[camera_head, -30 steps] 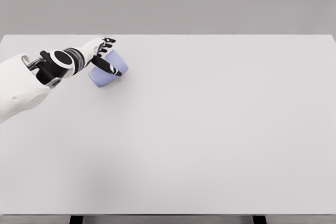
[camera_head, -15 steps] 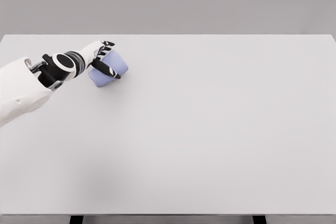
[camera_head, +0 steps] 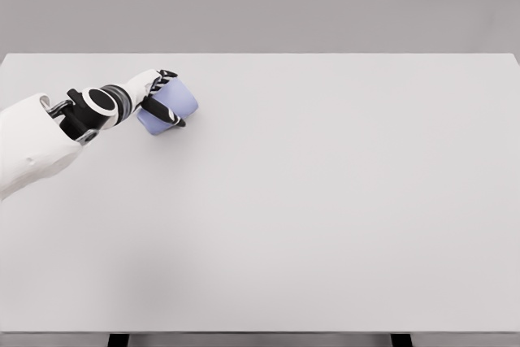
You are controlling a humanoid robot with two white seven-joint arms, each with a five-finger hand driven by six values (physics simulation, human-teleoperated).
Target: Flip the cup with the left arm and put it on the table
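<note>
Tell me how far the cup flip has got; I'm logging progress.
Done: the left robot hand has reached the lavender cup at the far left of the white table and closed its fingers round it. In hand: the grasp, with the cup tilted. Left: turning it over and setting it down.

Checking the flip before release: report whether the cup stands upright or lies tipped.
Tipped. The lavender cup lies slanted on the table, its long axis angled, with the left hand wrapped around it. Which end is the mouth: cannot tell.
</note>
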